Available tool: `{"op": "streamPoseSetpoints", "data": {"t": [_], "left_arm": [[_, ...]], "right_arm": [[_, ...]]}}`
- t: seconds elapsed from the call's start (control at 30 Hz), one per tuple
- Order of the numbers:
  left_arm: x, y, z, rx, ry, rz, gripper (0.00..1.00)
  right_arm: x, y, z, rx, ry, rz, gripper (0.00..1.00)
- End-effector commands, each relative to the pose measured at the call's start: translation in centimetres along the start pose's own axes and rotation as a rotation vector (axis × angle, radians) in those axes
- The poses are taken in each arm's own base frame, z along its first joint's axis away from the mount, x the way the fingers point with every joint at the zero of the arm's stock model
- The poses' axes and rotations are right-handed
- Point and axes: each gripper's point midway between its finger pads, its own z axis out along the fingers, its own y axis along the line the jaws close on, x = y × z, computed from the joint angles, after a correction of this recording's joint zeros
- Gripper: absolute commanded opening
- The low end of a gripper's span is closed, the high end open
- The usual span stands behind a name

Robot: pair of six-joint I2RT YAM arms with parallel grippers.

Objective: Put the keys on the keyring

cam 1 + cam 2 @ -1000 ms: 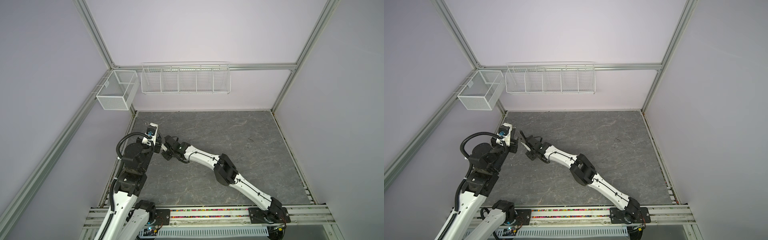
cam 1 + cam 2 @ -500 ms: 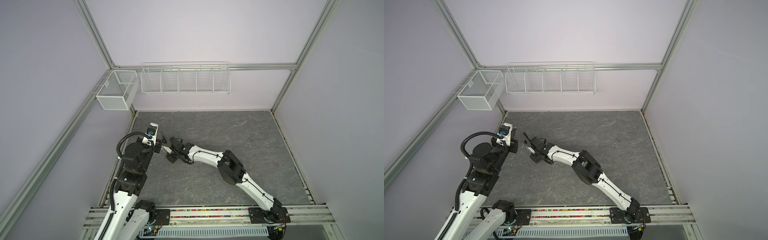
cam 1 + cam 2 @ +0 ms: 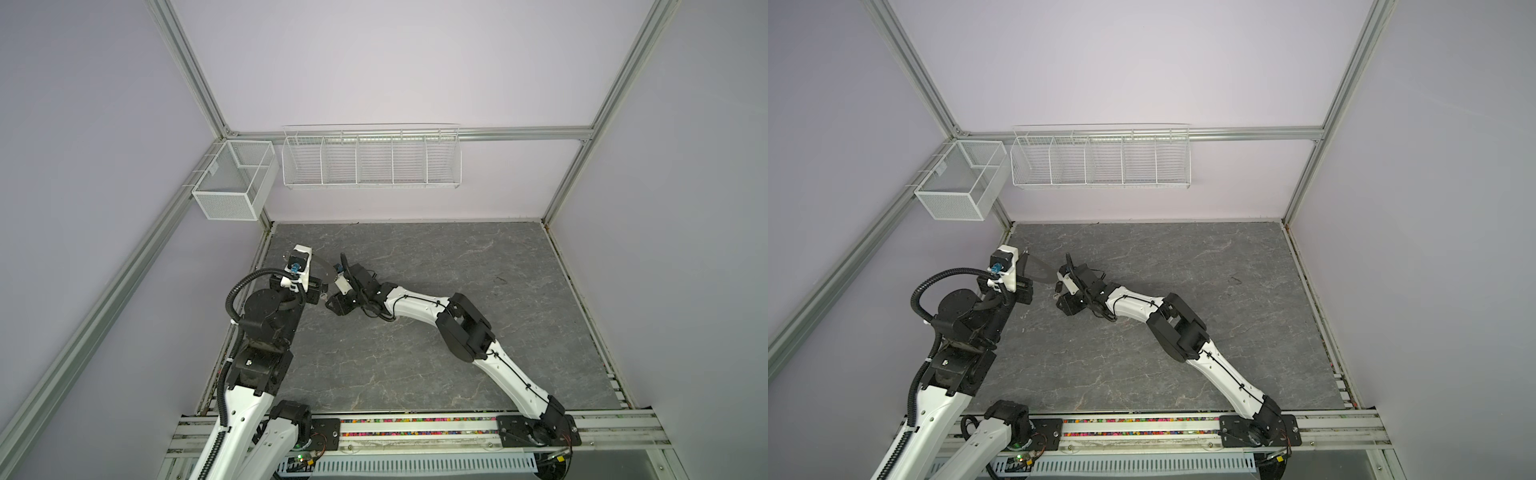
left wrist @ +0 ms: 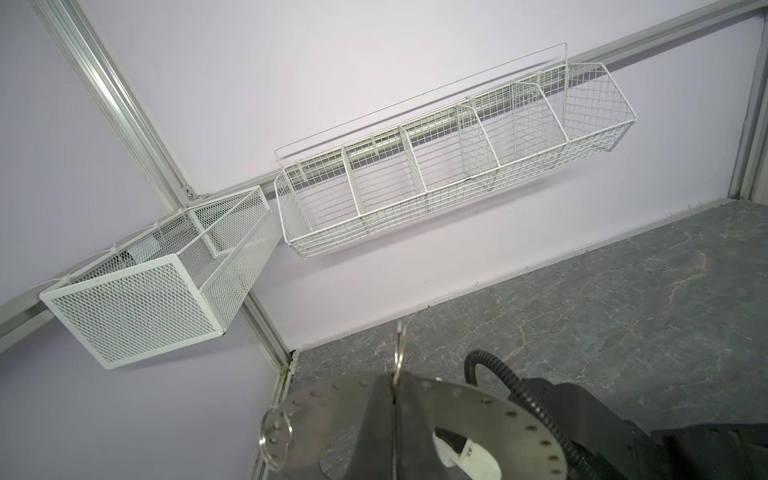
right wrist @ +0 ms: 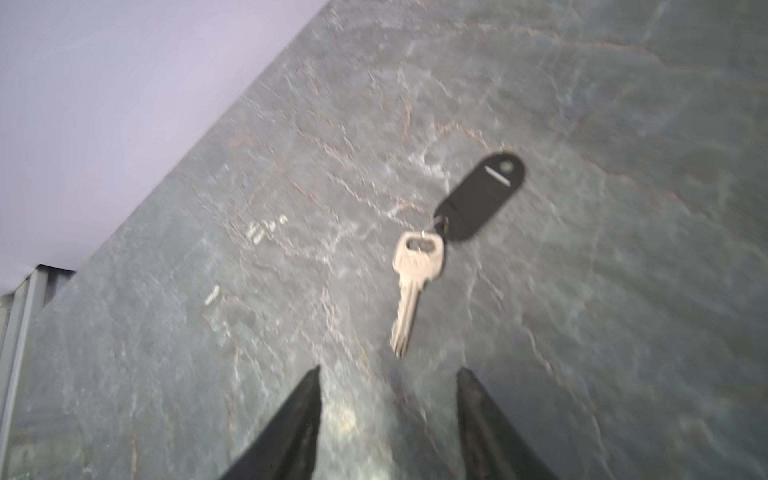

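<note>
The keyring (image 4: 324,411), a flat grey metal disc with small rim holes, is held up on edge with my left gripper (image 4: 394,386) shut on it. One wire loop (image 4: 400,345) sticks out past the fingertips and another (image 4: 276,432) hangs from the rim. In both top views the disc (image 3: 323,269) (image 3: 1039,270) stands between the two grippers at the left of the mat. My right gripper (image 5: 388,370) is open with nothing between its fingers. Beyond its tips, blurred against the mat, is a silver key (image 5: 413,282) linked to a black oval tag (image 5: 478,195). I cannot tell if they rest on the mat.
The grey marbled mat (image 3: 436,332) is bounded by lilac walls with aluminium framing. A white mesh box (image 3: 232,180) hangs at the back left corner. A long white wire rack (image 3: 370,160) hangs on the back wall. The right arm's elbow (image 3: 465,328) stands over mid-mat.
The right gripper's jaws have gone from shut to wide open, and its arm has folded so the elbow sits further right. The left arm and the disc have moved slightly.
</note>
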Motion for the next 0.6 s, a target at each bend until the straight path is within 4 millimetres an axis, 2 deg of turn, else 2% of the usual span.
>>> {"op": "streamPoseSetpoints", "data": {"t": [0.0,0.13,0.33,0.57], "left_arm": [[-1.7,0.4,-0.1,-0.013,-0.06,-0.019,0.0],[-1.6,0.3,0.0,-0.01,-0.059,-0.02,0.0],[-1.6,0.3,0.2,-0.005,-0.06,-0.021,0.0],[-1.4,0.2,0.3,-0.003,-0.054,-0.019,0.0]], "right_arm": [[-1.2,1.8,0.2,-0.106,-0.037,0.045,0.68],[-2.0,1.7,0.7,-0.14,-0.078,0.111,0.8],[-2.8,1.7,1.9,-0.173,-0.087,0.207,0.8],[-2.1,1.4,2.9,-0.152,-0.074,0.204,0.79]]}}
